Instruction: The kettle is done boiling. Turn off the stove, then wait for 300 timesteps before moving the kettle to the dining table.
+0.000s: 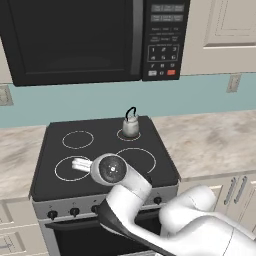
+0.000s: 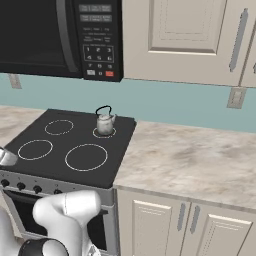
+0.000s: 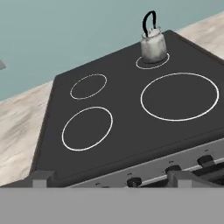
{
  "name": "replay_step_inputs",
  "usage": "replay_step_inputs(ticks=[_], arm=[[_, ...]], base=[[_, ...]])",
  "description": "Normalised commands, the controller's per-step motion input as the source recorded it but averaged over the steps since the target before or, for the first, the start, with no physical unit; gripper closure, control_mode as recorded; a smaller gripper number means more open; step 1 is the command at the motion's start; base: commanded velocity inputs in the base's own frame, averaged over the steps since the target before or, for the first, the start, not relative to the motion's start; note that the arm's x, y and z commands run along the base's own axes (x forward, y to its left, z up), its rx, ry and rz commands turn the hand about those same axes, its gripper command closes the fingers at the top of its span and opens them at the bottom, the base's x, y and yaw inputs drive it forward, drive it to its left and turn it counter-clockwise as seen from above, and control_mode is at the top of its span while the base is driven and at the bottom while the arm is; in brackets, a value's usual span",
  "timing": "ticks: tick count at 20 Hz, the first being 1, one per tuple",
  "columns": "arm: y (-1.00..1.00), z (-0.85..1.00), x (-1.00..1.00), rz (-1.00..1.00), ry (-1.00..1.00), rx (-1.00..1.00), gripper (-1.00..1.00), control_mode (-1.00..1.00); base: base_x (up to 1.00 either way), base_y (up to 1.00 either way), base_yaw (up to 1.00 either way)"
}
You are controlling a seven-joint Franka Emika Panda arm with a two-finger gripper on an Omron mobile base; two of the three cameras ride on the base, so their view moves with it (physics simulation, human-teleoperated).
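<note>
1. A black microwave (image 1: 75, 40) hangs above the stove (image 1: 105, 150), with pale cabinets (image 2: 185, 40) and marbled counter (image 2: 195, 160) alongside.
2. Kettle (image 1: 131, 125) sits upright on the small back right ring, nothing near it.
3. Gripper (image 3: 109, 181) hovers over the front edge near the knobs (image 1: 74, 212), fingers spread wide, holding nothing.

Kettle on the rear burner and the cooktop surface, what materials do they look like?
Small squat silver-grey kettle: looks like brushed or mottled metal, dull sheen; thin black arched handle, possibly plastic or coated wire. Black stove cooktop: seems smooth glass or ceramic, flat, with printed white burner rings; silver front panel looks metallic.
</note>
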Motion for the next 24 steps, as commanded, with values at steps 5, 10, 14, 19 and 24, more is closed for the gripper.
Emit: replay_step_inputs(ticks=[5, 10, 14, 19, 24], arm=[[-0.14, 0.4, 0.0, -0.08, 0.25, 0.02, -1.0, -1.0], [-0.17, 0.28, 0.0, -0.06, 0.19, 0.0, -1.0, -1.0], [-0.2, 0.09, 0.01, -0.02, 0.08, -0.02, -1.0, -1.0], [-0.18, -0.05, 0.0, -0.01, -0.02, -0.09, -1.0, -1.0], [-0.29, 0.0, 0.0, 0.0, -0.01, -0.08, -1.0, -1.0]], base=[[0.0, 0.0, 0.0], [0.0, 0.0, 0.0], [0.0, 0.0, 0.0], [0.0, 0.0, 0.0], [0.0, 0.0, 0.0]])
